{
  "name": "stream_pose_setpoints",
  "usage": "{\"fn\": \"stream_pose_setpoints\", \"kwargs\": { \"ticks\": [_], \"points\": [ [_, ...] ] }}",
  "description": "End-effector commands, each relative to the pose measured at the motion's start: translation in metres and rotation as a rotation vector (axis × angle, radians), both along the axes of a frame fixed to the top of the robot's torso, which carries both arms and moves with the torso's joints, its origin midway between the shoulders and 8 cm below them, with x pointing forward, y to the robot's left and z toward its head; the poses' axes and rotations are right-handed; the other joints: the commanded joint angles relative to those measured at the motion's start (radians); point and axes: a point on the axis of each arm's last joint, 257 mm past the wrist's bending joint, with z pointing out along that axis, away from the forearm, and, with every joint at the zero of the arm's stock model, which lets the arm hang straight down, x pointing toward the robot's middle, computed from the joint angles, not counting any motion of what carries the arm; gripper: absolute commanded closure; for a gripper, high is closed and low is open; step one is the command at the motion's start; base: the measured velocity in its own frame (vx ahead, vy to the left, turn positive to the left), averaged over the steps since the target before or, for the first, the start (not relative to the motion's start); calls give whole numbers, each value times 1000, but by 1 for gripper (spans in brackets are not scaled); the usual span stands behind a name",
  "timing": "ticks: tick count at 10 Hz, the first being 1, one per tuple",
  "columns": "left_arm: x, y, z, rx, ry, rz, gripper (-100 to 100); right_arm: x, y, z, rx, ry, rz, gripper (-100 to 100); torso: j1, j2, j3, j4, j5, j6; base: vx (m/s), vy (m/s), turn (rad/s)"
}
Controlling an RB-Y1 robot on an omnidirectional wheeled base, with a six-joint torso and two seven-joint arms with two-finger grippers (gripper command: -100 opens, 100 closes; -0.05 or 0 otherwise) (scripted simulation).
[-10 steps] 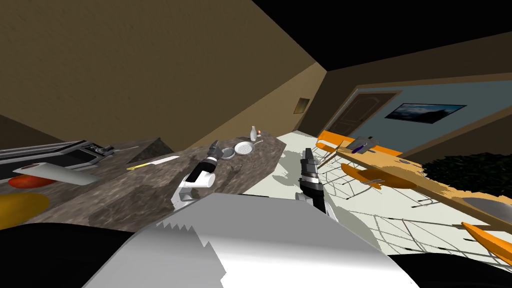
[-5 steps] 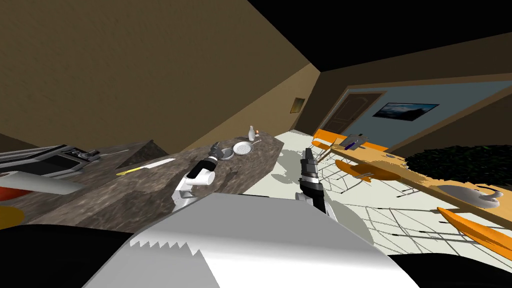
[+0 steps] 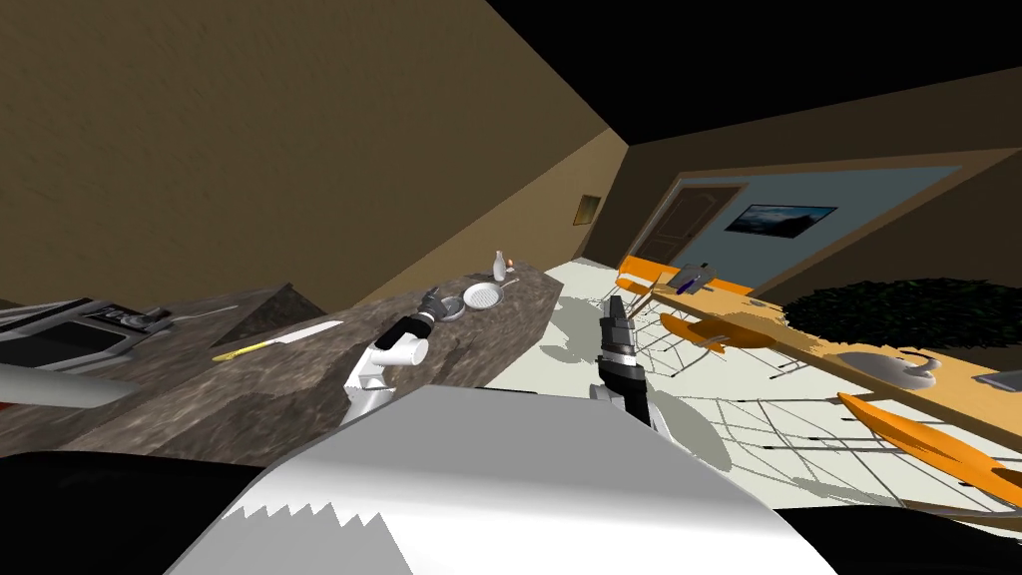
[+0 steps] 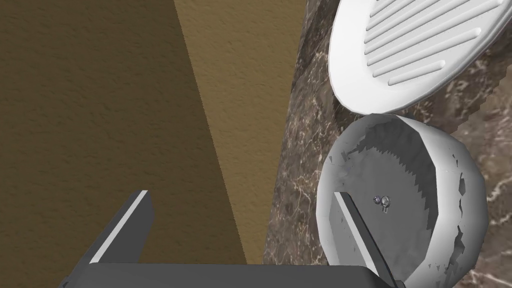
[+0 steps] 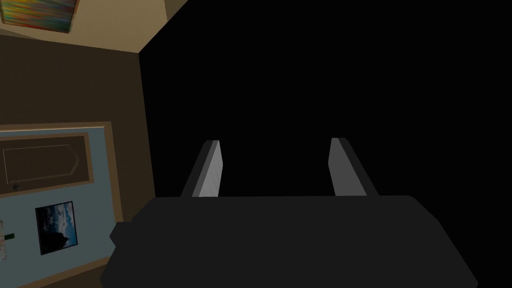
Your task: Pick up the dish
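Note:
The dish (image 4: 405, 200) is a shallow grey bowl on the dark marbled counter (image 4: 300, 165), close to its wall-side edge. My left gripper (image 4: 241, 195) is open right at it: one finger (image 4: 357, 227) lies over the dish's inside, the other (image 4: 125, 225) hangs off the counter against the brown wall. In the head view the left gripper (image 3: 431, 299) sits just beside the dish (image 3: 451, 308). My right gripper (image 3: 617, 307) is held up over the floor beside the counter; its wrist view shows the right gripper (image 5: 275, 141) open and holding nothing.
A white ribbed pan (image 4: 415, 50) touches the dish's far rim, also pan (image 3: 483, 295). A white bottle (image 3: 499, 266) stands at the counter's far end. A knife (image 3: 274, 339) and a stove (image 3: 60, 334) lie nearer me. An orange table (image 3: 798, 344) with chairs stands to the right.
My head view has swung, sliding the stove, counter and orange table leftward in the picture. Both arms keep much the same pose, the left gripper staying by the dish.

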Motion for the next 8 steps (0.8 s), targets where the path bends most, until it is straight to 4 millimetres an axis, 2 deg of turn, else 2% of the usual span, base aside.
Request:
{"fn": "stream_pose_setpoints", "kwargs": {
  "ticks": [1, 8],
  "points": [
    [1, 3, -12, -32, 46, 5, -100, 0, 0, 0, 0, 0, 0, 0, 0, 0, 0, 0, 0, 0, -20, 31, -110],
    [0, 11, -53, -116, 217, 28, -100, 0, 0, 0, 0, 0, 0, 0, 0, 1, 0, 0, 0, 0, -21, 25, -79]
  ]
}}
